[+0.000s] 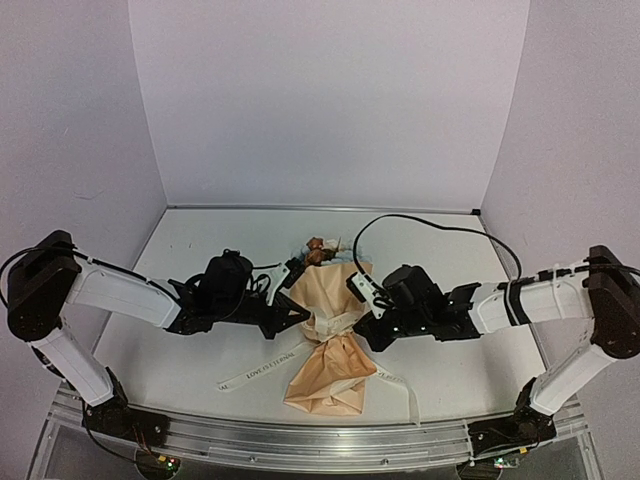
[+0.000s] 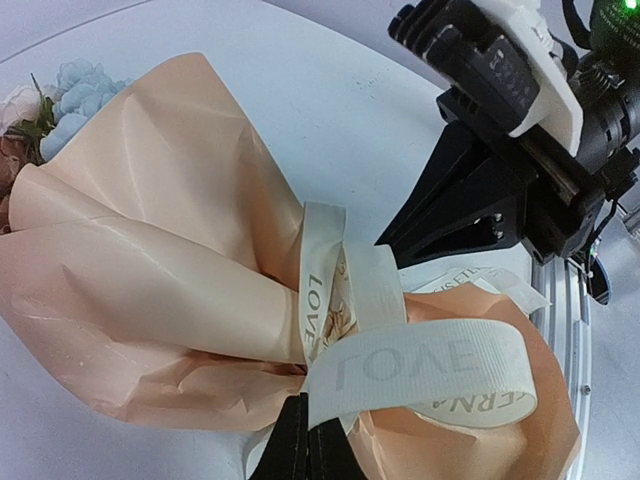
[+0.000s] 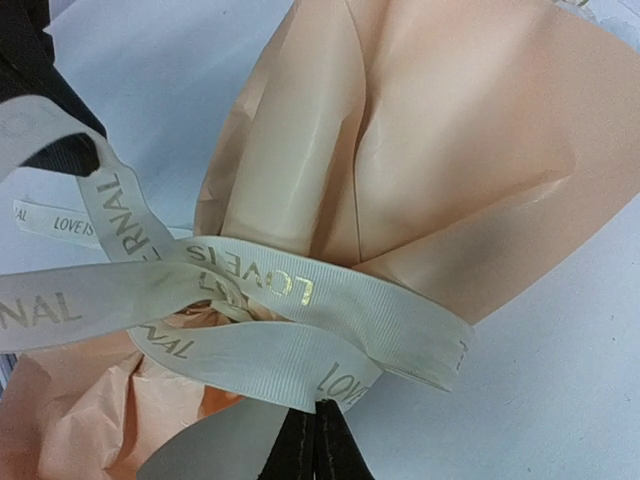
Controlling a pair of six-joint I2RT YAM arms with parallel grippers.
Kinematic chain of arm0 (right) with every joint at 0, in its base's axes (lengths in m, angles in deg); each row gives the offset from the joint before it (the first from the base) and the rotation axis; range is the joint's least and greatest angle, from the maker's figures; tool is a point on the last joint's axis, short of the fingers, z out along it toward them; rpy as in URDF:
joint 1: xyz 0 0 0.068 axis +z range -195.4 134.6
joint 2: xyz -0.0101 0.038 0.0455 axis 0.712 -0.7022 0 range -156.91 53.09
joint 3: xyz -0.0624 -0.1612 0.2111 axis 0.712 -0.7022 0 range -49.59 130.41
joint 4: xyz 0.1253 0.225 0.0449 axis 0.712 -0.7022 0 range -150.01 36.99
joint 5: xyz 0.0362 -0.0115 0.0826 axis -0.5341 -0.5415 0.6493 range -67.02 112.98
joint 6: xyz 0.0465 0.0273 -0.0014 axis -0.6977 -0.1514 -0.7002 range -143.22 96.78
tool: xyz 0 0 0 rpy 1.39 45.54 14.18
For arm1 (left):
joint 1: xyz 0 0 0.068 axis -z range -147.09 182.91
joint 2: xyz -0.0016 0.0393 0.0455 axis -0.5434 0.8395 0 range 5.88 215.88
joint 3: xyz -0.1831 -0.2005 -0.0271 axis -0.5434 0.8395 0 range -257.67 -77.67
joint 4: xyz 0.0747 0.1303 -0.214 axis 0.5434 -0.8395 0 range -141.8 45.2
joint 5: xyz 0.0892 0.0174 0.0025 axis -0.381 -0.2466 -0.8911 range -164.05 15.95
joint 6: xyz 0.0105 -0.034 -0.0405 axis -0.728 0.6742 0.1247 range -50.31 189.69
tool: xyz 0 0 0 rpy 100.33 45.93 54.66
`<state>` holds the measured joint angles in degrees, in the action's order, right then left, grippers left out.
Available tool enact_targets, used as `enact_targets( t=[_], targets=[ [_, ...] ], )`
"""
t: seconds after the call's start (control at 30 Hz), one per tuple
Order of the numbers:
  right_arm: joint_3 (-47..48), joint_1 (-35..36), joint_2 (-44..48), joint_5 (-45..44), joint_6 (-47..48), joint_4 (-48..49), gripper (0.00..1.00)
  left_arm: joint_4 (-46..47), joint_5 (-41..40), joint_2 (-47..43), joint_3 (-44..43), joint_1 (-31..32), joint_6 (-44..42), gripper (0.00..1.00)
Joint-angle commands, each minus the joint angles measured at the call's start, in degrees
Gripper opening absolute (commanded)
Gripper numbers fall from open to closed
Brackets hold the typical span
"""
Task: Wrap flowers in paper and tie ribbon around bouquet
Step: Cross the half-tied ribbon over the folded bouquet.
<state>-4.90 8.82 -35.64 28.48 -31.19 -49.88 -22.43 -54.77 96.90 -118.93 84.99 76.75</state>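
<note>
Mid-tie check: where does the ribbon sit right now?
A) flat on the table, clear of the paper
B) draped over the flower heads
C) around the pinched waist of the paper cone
C: the ribbon circles the narrow waist of the paper, away from the flowers, and the left gripper and right gripper are each shut on a strand.

Tight at the waist, open at the back.
My left gripper (image 1: 300,315) and right gripper (image 1: 362,330) crowd the bouquet (image 1: 325,345) from either side, with ribbon (image 2: 420,370) loops filling the gap between them (no passage there). Behind the flowers (image 1: 318,250) the table (image 1: 200,240) lies bare, save my right arm's black cable (image 1: 400,220) arching over it.
</note>
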Motion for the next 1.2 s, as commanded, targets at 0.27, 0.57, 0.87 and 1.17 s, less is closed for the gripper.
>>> enact_targets(
  t=[0.27,0.57,0.87,1.17],
  targets=[
    [7.06,0.49,3.04,2.74,-17.76,-15.93,0.0,3.14,0.25,-6.52,-0.23,0.45,1.25,0.04],
    [13.28,0.43,-2.67,8.28,-30.34,-20.1,0.0,1.53,1.27,-7.33,-1.38,2.43,-0.67,0.04],
    [16.33,-0.23,-7.41,9.72,-35.33,-20.19,0.0,-0.24,-0.79,-8.74,-2.93,4.5,-2.85,0.03],
    [18.85,-1.82,-11.43,8.71,-39.0,-19.92,0.0,-4.44,1.67,-9.33,-5.38,7.57,-5.19,0.04]
  ],
)
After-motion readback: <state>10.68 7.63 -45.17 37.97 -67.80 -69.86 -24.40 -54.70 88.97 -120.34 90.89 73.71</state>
